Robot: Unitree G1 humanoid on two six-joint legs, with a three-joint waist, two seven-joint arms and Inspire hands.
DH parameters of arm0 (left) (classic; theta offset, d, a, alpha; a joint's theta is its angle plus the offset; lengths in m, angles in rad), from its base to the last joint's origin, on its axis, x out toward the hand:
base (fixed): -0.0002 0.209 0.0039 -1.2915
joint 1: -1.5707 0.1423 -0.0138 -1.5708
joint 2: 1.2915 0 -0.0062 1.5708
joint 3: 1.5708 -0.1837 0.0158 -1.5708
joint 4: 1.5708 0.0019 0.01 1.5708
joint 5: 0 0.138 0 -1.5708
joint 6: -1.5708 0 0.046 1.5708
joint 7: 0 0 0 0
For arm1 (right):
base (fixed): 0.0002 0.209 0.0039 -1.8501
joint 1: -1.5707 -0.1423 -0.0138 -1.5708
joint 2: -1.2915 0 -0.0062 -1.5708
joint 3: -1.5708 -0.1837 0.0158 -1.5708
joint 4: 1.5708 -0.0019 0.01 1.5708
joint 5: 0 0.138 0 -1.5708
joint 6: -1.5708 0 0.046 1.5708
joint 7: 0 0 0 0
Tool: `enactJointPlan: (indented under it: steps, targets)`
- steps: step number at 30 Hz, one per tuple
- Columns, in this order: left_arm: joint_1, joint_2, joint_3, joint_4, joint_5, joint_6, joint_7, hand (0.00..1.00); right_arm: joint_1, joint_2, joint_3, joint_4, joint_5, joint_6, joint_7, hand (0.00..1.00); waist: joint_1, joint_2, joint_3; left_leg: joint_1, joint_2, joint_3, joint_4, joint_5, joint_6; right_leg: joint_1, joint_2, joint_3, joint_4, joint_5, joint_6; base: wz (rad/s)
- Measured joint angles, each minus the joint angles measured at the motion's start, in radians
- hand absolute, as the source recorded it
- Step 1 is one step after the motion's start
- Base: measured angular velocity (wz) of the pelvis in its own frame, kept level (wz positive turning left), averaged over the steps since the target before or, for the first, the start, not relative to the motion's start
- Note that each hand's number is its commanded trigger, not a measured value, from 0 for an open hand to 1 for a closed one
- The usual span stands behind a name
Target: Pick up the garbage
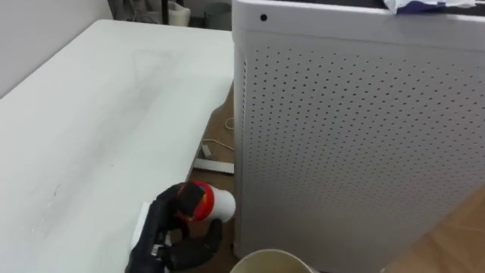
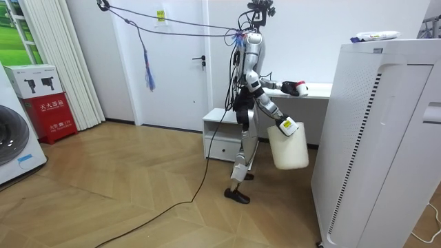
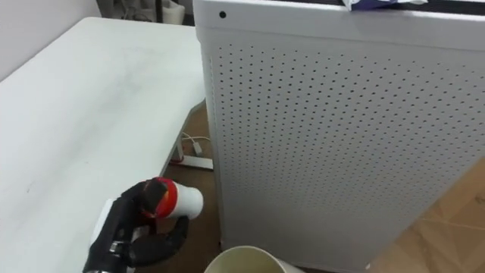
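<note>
Desk (image 1: 98,129): white, long, bare top with faint scuffs; far end runs toward a wall.
Tall unit (image 1: 356,152): white housing, side panel perforated with small holes, one dark round spot near its top corner; stands just beside the desk's edge.
Power strip (image 1: 212,164): white, lies on the floor between desk and unit.
Floor (image 2: 138,200): wood, herringbone pattern.
Drawer cabinet (image 2: 217,141): low, white, by the desk's end.
Door (image 2: 179,62): white, closed.
Washing machine (image 2: 14,141): at the room view's left edge.
Red box (image 2: 52,116): beside the machine, white box (image 2: 33,80) on top.
</note>
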Motion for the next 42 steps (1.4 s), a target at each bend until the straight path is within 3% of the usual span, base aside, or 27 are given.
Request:
enactJointPlan:
  steps: [4, 13, 14, 16, 17, 26, 35, 42]
  targets:
    - [-0.002, 0.001, -0.035, -0.022, -0.019, 0.000, -0.050, 1.00, -0.018, -0.001, 0.007, 0.000, 0.001, -0.019, -0.023, 1.00, -0.003, 0.000, -0.0003, -0.012, 0.003, 0.021, 0.000, 0.000, 0.000, -0.026, 0.000, 0.017, 0.006, 0.000, 0.000, -0.13]
    - [-0.002, 0.005, -0.042, -0.028, -0.017, 0.000, -0.109, 1.00, -0.019, 0.000, 0.008, 0.001, 0.001, -0.022, -0.035, 1.00, -0.028, 0.001, -0.0006, -0.013, 0.004, 0.041, -0.002, 0.000, 0.000, -0.040, 0.001, 0.046, 0.006, 0.000, 0.000, -0.09]
    - [-0.002, 0.005, -0.043, -0.028, -0.017, 0.000, -0.110, 0.80, -0.020, 0.000, 0.008, 0.001, 0.001, -0.022, -0.035, 1.00, -0.029, 0.001, -0.0007, -0.013, 0.004, 0.043, -0.002, 0.000, 0.000, -0.040, 0.001, 0.047, 0.005, 0.000, 0.000, -0.05]
    - [-0.003, 0.006, -0.049, -0.028, -0.017, 0.000, -0.115, 0.05, -0.019, 0.000, 0.008, 0.001, 0.002, -0.022, -0.035, 1.00, -0.031, 0.001, -0.0007, -0.011, 0.005, 0.048, -0.002, 0.000, 0.000, -0.040, 0.002, 0.052, 0.005, 0.000, 0.000, -0.06]
    - [-0.003, 0.006, -0.050, -0.028, -0.017, 0.000, -0.119, 0.00, -0.020, 0.000, 0.008, 0.001, 0.003, -0.022, -0.035, 1.00, -0.031, 0.002, -0.0006, -0.010, 0.005, 0.049, -0.002, 0.000, 0.000, -0.040, 0.002, 0.052, 0.005, 0.000, -0.001, 0.00]
    - [-0.004, 0.005, -0.050, -0.028, -0.019, 0.002, -0.174, 0.00, -0.020, 0.000, 0.007, 0.000, 0.009, -0.023, -0.031, 1.00, -0.036, 0.029, 0.0010, -0.010, 0.008, 0.054, -0.005, 0.000, 0.000, -0.042, 0.003, 0.051, 0.011, 0.001, -0.002, 0.00]
    - [-0.009, 0.005, -0.047, -0.031, -0.018, 0.001, -0.236, 0.00, -0.019, -0.002, 0.005, 0.015, 0.003, -0.023, -0.022, 1.00, -0.041, 0.031, 0.0009, 0.001, 0.008, 0.055, -0.010, 0.000, 0.000, -0.041, 0.002, 0.052, 0.026, 0.001, -0.002, 0.00]
    - [-0.010, 0.016, -0.054, -0.075, -0.047, 0.001, -0.308, 0.00, -0.020, -0.047, -0.003, 0.019, 0.009, -0.023, -0.020, 1.00, -0.052, 0.030, 0.0013, 0.005, 0.008, 0.058, -0.010, 0.000, 0.000, -0.041, 0.002, 0.057, 0.026, 0.001, -0.002, -0.02]
